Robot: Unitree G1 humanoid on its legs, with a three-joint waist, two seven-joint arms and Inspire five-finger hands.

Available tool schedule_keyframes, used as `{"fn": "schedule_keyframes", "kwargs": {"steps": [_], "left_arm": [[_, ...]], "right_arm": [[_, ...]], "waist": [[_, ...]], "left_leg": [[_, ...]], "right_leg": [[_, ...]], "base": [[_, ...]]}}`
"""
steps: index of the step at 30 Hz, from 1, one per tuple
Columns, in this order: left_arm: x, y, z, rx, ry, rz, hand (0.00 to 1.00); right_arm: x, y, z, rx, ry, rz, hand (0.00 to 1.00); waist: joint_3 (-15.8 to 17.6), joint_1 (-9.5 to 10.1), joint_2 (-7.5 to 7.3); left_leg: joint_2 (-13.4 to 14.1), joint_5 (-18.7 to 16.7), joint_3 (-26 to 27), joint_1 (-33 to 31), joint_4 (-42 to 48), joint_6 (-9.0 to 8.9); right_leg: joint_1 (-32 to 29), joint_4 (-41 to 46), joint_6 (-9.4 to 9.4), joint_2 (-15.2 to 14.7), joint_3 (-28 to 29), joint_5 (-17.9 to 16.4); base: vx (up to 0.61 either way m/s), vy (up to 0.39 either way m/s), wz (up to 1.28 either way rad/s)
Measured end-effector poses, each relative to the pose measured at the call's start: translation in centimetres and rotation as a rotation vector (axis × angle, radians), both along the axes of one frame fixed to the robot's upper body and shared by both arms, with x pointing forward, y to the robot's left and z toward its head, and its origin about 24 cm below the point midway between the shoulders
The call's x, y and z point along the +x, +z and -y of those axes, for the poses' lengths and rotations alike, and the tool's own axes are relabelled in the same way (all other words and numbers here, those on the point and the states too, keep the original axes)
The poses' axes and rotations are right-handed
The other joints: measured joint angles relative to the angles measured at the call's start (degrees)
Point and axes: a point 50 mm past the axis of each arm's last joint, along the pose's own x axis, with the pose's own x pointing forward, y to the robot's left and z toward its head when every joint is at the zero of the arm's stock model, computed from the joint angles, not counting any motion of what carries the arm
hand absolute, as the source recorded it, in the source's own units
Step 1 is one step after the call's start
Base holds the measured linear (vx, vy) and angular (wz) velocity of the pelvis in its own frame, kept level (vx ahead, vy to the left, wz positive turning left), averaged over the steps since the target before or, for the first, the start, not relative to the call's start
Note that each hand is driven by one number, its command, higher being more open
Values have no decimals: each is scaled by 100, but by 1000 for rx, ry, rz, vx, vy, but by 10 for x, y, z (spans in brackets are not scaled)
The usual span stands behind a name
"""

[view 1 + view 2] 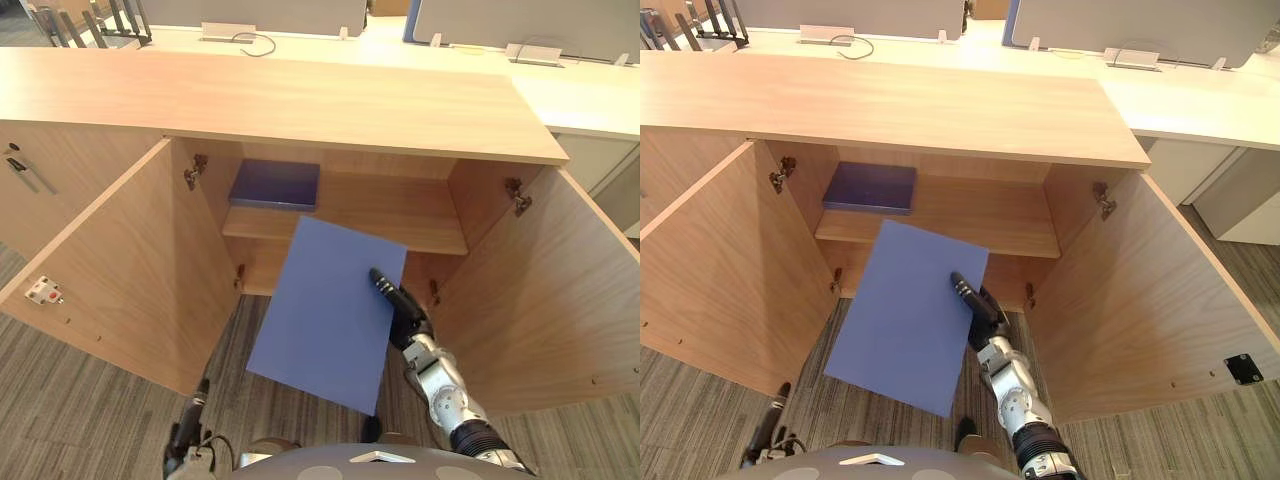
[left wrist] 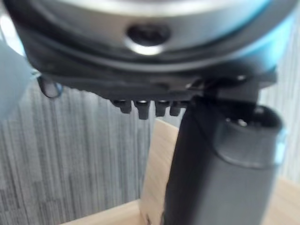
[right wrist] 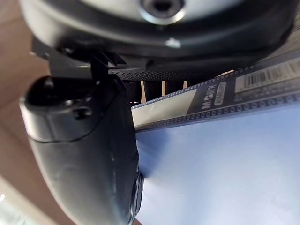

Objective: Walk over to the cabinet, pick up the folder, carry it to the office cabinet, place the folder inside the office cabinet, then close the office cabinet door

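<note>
- Fingers of right hand [image 1: 408, 322] curled under the folder [image 1: 320, 315], thumb [image 1: 383, 282] laid along its top face near the right edge; a firm pinch on the folder, set so as to stop the thick blue folder from drooping.
- Confirmed close up in the right wrist view: thumb pressed on the blue cover, fingers tucked beneath the labelled edge; grips at one side only, presumably to leave the far end free to go in first.
- Holds the folder in the air before the open office cabinet [image 1: 300, 105], between left door [image 1: 130, 260] and right door [image 1: 545, 290], both swung wide to give the arm room.
- Leading edge at about the front of the shelf [image 1: 400, 212]; over the lip or just short of it, hard to say from this high angle.
- Dark blue book [image 1: 275, 185] flat on the shelf's left part; bare wood to its right, so the likelier landing spot.
- Left hand [image 1: 190, 420] low by the carpet [image 1: 60, 400], well apart from the work; fingers foreshortened in its own wrist view, so cannot tell whether straight or curled.
- Judged stage: carry done, placing in hand; folder not yet released, doors not yet closed.
- Next move calls for a level push forward onto the shelf, then letting go; risks a corner catching the shelf lip, or the folder sliding back out.
</note>
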Motion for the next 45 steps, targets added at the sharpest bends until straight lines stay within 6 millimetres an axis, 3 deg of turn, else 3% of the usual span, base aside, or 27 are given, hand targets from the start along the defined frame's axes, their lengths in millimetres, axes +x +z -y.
{"fn": "schedule_keyframes", "kwargs": {"steps": [4, 10, 22, 32, 34, 36, 40, 41, 42, 45], "left_arm": [[-16, -7, 10, -34, -46, -87, 100], [-25, -10, 18, -52, -95, -150, 100], [-21, -11, 21, -46, -166, -190, 100], [3, -9, 21, -20, -268, -156, 100], [5, -8, 19, -10, -263, -157, 100], [3, -8, 20, -15, -250, -167, 100], [7, -8, 22, -19, -247, -155, 100], [10, -7, 23, -24, -231, -145, 100], [11, -7, 24, -33, -207, -135, 100], [2, -8, 25, -45, -170, -150, 100]], "right_arm": [[-19, -22, 2, 64, -154, -165, 0], [-27, -31, 9, 124, -304, -248, 0], [-13, -26, 28, 345, -764, -258, 0], [6, -14, 31, 429, -905, -212, 0], [6, -13, 32, 424, -913, -210, 0], [6, -14, 32, 421, -927, -223, 0], [7, -9, 36, 421, -969, -206, 0], [13, -2, 39, 431, -967, -161, 0], [19, 5, 41, 439, -959, -120, 0], [27, 14, 41, 444, -939, -73, 0]], "waist": [[-48, -1, 81], [-196, 12, 205], [-375, 82, 263], [-393, 49, 266], [-389, 26, 242], [-354, 32, 307], [-270, 18, 340], [-193, 24, 392], [-87, 37, 343], [-35, 83, 357]], "left_leg": [[8, 75, -8, 37, -132, -7], [39, 170, -12, 104, -444, -85], [229, 202, -147, 139, -681, -190], [272, 121, -303, -17, -595, -259], [302, -174, -360, -306, -33, -238], [459, -700, -319, -696, 1091, -310], [667, -796, 141, -1074, 2302, -361], [758, -760, 252, -1295, 2881, -375], [861, -712, 374, -1669, 3614, -289], [1110, -905, 576, -2051, 3847, -256]], "right_leg": [[-9, -13, 0, 7, -19, 0], [-11, -131, 12, 54, -61, 12], [206, -623, -24, 256, -322, 46], [247, -789, -28, 293, -457, 45], [264, -789, -71, 292, -493, 12], [440, -772, -112, 359, -606, -72], [741, -697, -203, 368, -812, -279], [810, -700, -248, 364, -814, -343], [838, -646, -262, 293, -803, -419], [854, -371, -241, 84, -702, -605]], "base": [[0, 0, 0], [0, 0, 0], [55, -11, 6], [24, -10, 8], [-6, -31, 18], [-4, -37, 18], [-19, -27, 35], [-35, 9, 12], [-42, 38, 5], [-1, 66, -15]]}}
